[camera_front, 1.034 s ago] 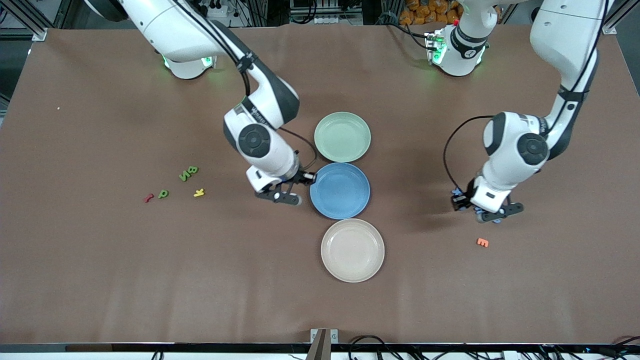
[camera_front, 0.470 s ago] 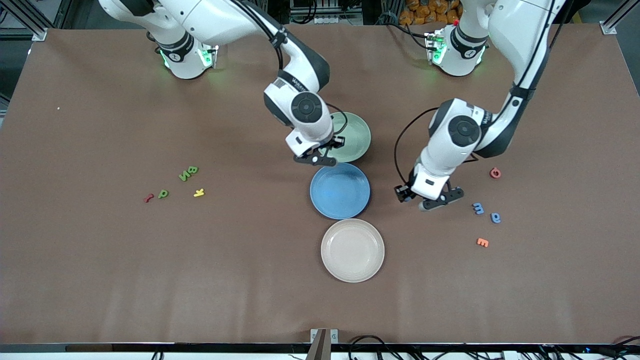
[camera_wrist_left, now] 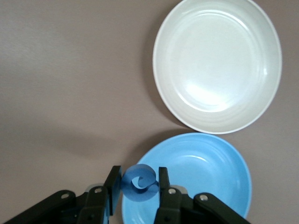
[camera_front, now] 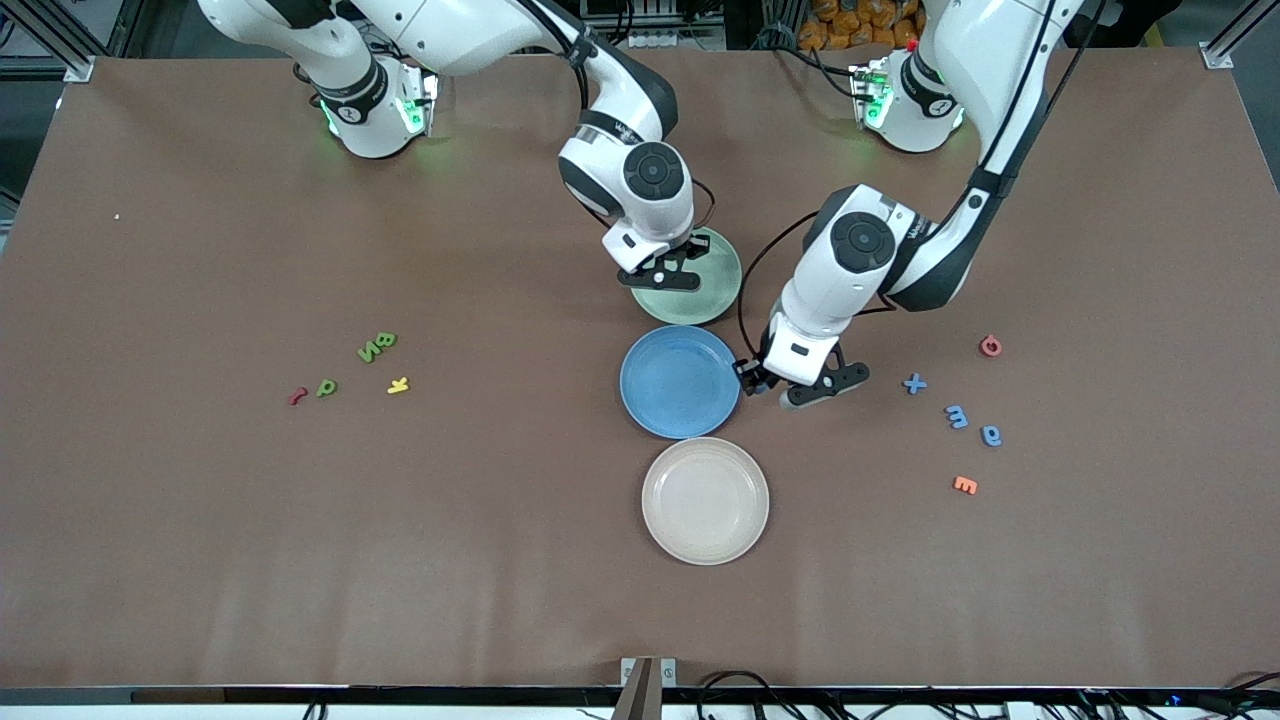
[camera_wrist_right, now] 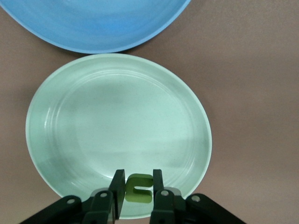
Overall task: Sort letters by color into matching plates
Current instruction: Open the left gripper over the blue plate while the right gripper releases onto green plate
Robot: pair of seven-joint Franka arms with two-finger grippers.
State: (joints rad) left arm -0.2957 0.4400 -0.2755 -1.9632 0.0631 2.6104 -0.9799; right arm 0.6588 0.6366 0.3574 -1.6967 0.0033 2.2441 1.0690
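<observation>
Moved since earlier: both arms have swung toward the plates at frame centre; an x-shaped blue letter (camera_front: 914,383) is now uncovered on the bench (camera_front: 200,560).
Right gripper (camera_front: 659,279): over the mint green plate (camera_front: 712,290), just above centre in the front view, clenched on a green letter (camera_wrist_right: 138,188).
Left gripper (camera_front: 800,388): at the blue plate's (camera_front: 670,395) rim, right of centre, grasping a curled blue letter (camera_wrist_left: 138,182).
Loose blue letters: two more (camera_front: 956,416) (camera_front: 990,435), right of centre.
Green letters: a pair (camera_front: 377,346) and one single (camera_front: 326,387), left of centre.
Beige plate (camera_front: 705,535): lowest of the three plates.
</observation>
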